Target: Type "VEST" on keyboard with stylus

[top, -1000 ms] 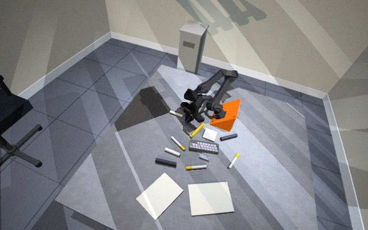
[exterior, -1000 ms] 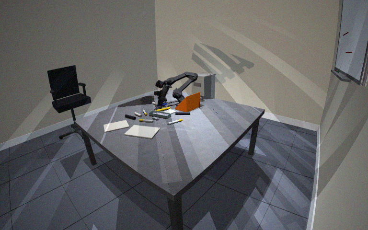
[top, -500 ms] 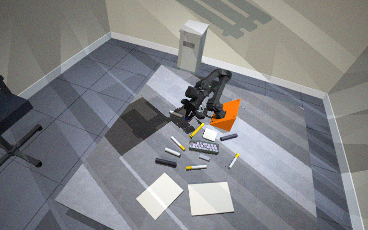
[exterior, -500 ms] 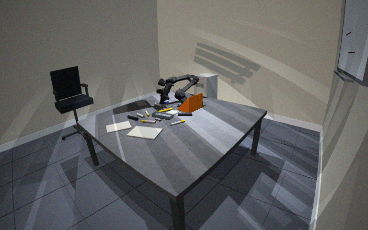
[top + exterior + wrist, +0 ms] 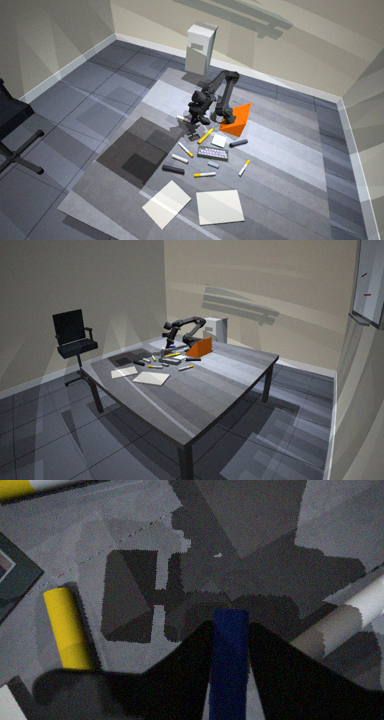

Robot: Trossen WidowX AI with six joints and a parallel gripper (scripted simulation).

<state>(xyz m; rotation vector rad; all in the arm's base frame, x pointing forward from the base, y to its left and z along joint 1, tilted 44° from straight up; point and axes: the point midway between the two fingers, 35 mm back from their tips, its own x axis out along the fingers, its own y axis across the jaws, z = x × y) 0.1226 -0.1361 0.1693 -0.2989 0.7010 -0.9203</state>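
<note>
My gripper (image 5: 193, 120) (image 5: 169, 345) (image 5: 230, 629) is shut on the blue stylus (image 5: 192, 123) (image 5: 171, 346) (image 5: 229, 675), which sticks out between the fingertips in the wrist view. The gripper is above the desk, behind and to the left of the keyboard in the top view. The dark green keyboard (image 5: 212, 153) (image 5: 169, 361) (image 5: 31, 573) has pale keys and lies flat. Only its corner shows at the left edge of the wrist view. The stylus is away from the keys. The key letters cannot be read in these views.
A yellow cylinder (image 5: 205, 136) (image 5: 172, 354) (image 5: 68, 630) lies between gripper and keyboard. A white cylinder (image 5: 182, 118) (image 5: 345, 622) lies beside the gripper. A white pad (image 5: 218, 140) is behind the keyboard. Several markers lie around it. An orange wedge (image 5: 240, 118) (image 5: 202, 348) stands by the arm's base.
</note>
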